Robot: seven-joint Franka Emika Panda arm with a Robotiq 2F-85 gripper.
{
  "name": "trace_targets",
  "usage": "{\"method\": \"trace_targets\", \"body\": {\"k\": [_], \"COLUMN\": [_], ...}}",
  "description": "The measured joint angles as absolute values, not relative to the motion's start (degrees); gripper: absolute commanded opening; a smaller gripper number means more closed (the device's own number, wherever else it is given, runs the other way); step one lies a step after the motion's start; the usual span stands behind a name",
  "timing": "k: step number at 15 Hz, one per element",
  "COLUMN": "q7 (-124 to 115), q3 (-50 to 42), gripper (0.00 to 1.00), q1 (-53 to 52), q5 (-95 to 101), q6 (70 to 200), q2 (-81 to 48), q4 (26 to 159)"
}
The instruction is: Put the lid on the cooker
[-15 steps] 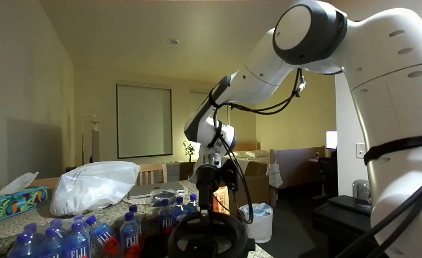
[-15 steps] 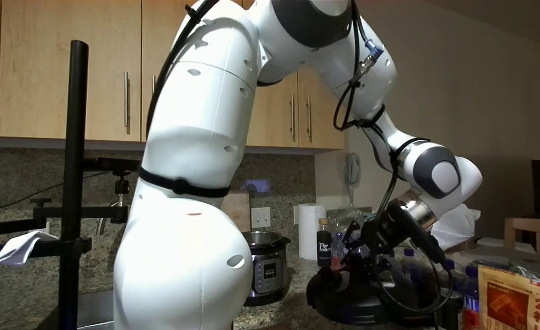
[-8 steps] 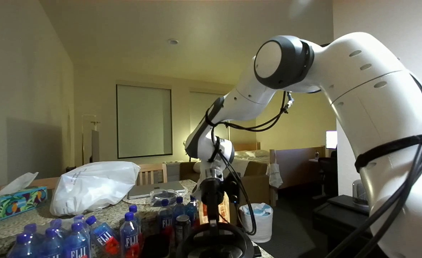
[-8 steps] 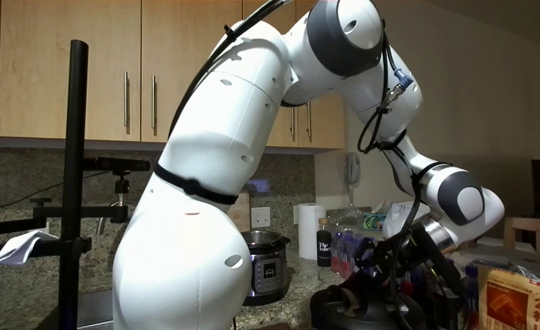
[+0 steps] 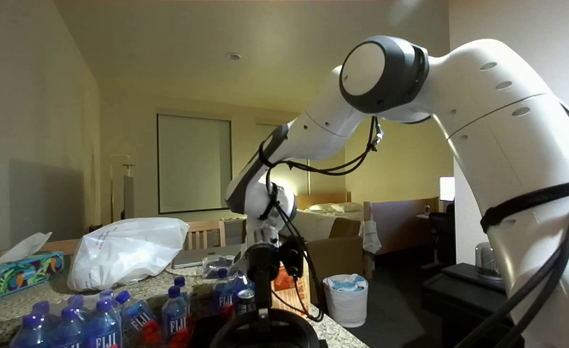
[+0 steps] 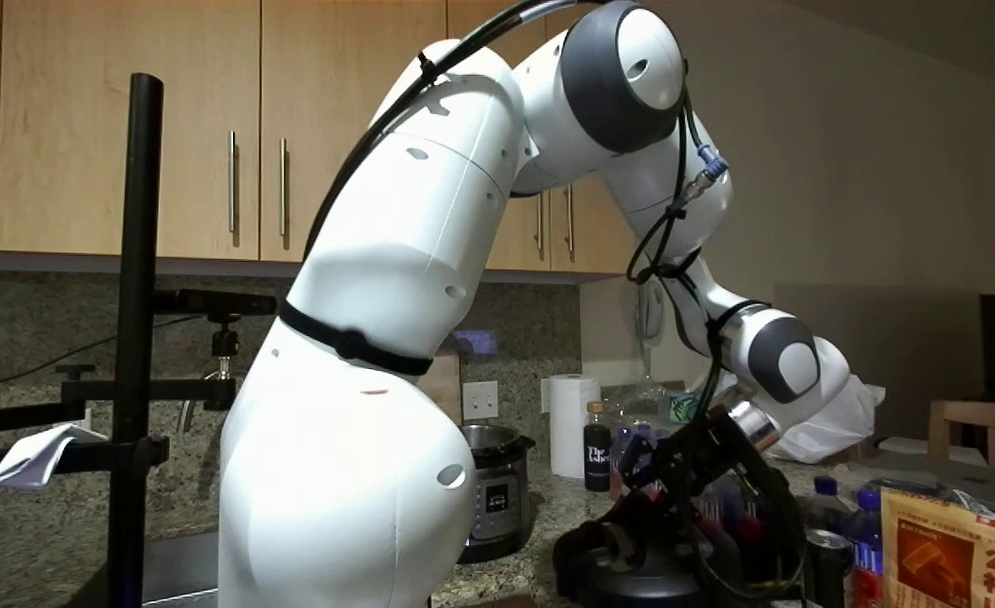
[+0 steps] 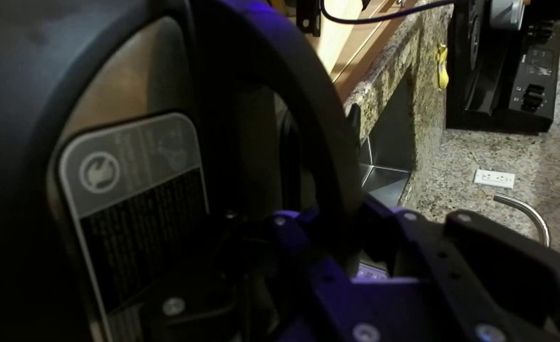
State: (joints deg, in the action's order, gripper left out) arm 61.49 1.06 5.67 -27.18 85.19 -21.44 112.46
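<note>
Wrist view: gripper (image 7: 342,225) enters from 5 o'clock, fingers clamped on the side of the arched handle (image 7: 308,99). The pressure-cooker lid (image 7: 132,90) fills 7 to 11 o'clock.

In an exterior view: electric pressure cooker (image 6: 497,507) at 6 o'clock, mouth uncovered. Lid at 5 o'clock, well apart, on the cooker's 4 o'clock side. Contact with the granite counter (image 6: 561,502): cannot tell.

In an exterior view: lid at 6 o'clock, cut by the lower border; cooker out of frame. FIJI water bottles (image 5: 103,324) between 7 and 8; drink can (image 5: 246,302) near the gripper, depth unclear.

Judgement: carrying step, seating not yet done. Next: raise above the cooker's rim, swing toward its 10 o'clock, level, centre, lower.
</note>
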Motion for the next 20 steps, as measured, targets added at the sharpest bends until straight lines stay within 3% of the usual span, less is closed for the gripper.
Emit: {"method": "trace_targets", "body": {"k": [8,20], "q7": [57.34,56.41], "q3": [2.78,3.82], "gripper": [0.03,0.06], "q1": [2.54,0.53], "q5": [-26.06,-25.96], "q6": [76.11,75.83], "q2": [-16.31,-16.29], "q4": [106.16,105.31]}}
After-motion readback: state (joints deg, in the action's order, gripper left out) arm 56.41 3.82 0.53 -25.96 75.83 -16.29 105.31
